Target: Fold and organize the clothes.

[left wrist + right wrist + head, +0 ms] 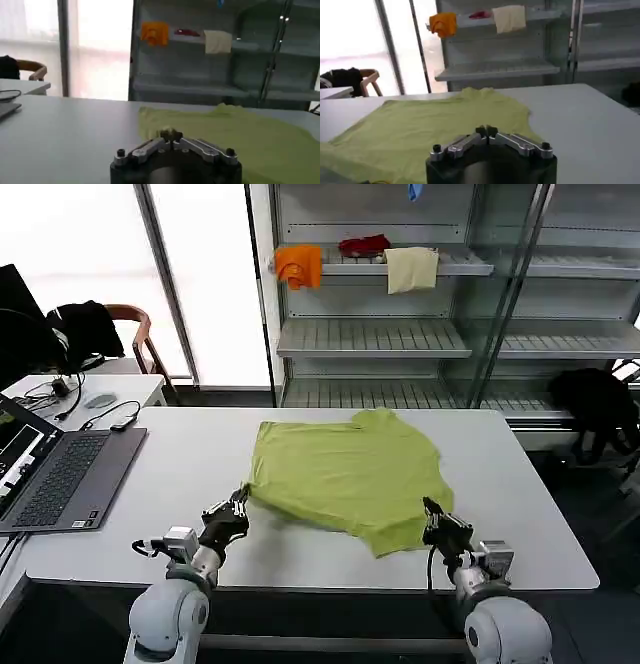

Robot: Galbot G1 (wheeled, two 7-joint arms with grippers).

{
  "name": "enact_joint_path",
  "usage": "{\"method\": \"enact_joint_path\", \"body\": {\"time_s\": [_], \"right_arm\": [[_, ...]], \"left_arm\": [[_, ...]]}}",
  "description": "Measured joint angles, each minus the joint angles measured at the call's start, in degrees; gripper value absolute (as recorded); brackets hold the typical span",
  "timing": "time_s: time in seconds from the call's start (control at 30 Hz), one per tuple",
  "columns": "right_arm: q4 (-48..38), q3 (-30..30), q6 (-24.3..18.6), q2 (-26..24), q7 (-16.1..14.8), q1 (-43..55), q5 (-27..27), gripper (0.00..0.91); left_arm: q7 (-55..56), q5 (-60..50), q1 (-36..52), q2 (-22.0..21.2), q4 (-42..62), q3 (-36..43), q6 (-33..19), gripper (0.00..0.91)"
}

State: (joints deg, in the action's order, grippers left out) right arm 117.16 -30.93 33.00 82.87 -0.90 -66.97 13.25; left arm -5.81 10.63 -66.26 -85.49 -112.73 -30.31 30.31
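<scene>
Lime-green T-shirt [345, 476] lies flat mid-table; thin, limp fabric, best pinched at its near corners. Left hand [234, 509] and right hand [435, 519] closed there, apparently only the left gripping cloth.

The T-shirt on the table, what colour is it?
Lime green T-shirt, plainest in the head view.
</scene>
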Motion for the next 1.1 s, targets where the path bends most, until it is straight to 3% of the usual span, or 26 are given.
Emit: {"method": "enact_joint_path", "body": {"time_s": [0.03,0.07,0.1,0.37,0.73,1.07,1.1], "right_arm": [[-0.8,0.1,0.0,0.0,0.0,1.1,0.0,0.0],[-1.5,0.3,0.1,-0.1,0.0,1.9,0.0,0.524],[-1.9,0.4,0.2,-0.2,-0.1,2.5,-0.1,0.907],[-2.4,-0.5,0.1,-1.4,-3.2,1.9,-1.2,0.907],[2.5,-3.0,-0.7,-3.2,-8.6,-6.7,-1.8,0.907],[5.1,-4.0,-2.2,-4.3,-11.6,-13.1,-2.9,0.907],[5.2,-4.0,-2.3,-4.3,-11.8,-13.5,-3.0,0.867]], "left_arm": [[0.0,0.2,0.6,-0.1,0.4,0.0,0.0,0.0],[0.0,0.4,1.2,-0.2,0.8,0.0,0.1,0.0],[0.1,0.6,1.8,-0.3,1.3,-0.1,0.1,0.0],[-0.1,1.3,4.4,-0.2,4.0,-0.3,-0.2,0.0],[-0.9,1.5,4.2,0.1,5.7,-0.3,-1.2,0.0],[-1.4,1.4,3.4,0.2,5.7,-0.4,-1.6,0.0],[-1.4,1.4,3.3,0.2,5.7,-0.4,-1.6,0.0]]}}
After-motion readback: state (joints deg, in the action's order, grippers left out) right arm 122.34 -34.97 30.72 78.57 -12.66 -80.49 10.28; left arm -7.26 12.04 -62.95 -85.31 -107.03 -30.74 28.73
